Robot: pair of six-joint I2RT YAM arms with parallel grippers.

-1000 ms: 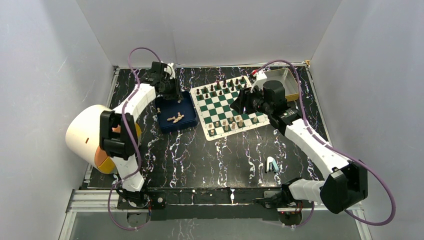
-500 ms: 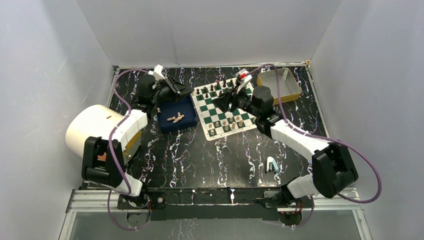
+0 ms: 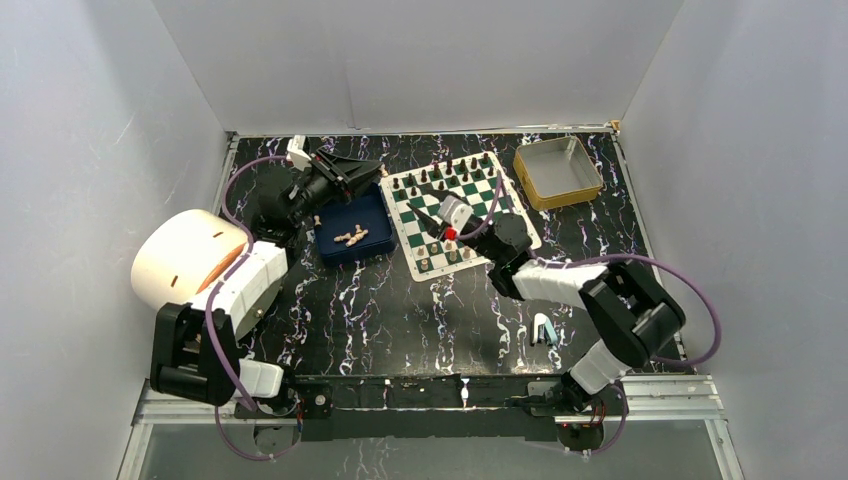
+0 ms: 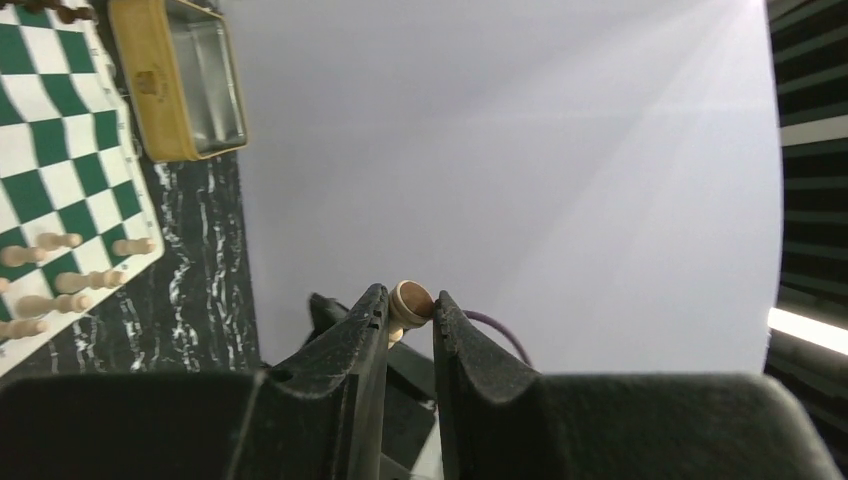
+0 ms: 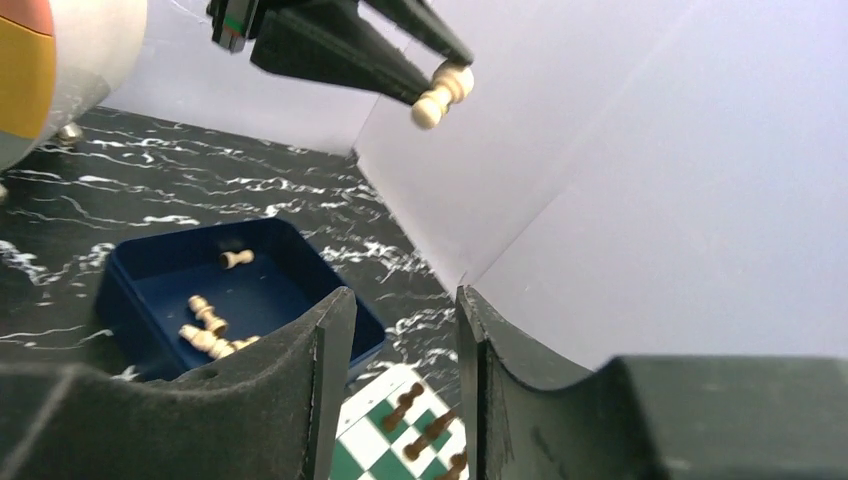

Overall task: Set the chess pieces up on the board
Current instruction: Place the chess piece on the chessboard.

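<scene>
Robot laboratory test cell. Plain white panels [image 3: 420,60] enclose a black marbled table [image 3: 400,310] on three sides. The cabled left arm [image 3: 245,285] and right arm [image 3: 555,280] are mounted on an aluminium rail [image 3: 180,400] along its near edge.

board [image 4: 60,160]: flat, green-white checks | chess pieces [image 4: 82,281]: cream, several upright on board | cream piece [image 4: 412,298]: aloft in left claw [image 4: 409,296]

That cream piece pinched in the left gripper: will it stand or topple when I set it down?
Likely stiff and light: the cream piece is held at the very tips of the left gripper. Probably tippy: it looks slim over a small round base. Once toppled it may roll; loose pieces in the blue tray lie on their sides.
</scene>
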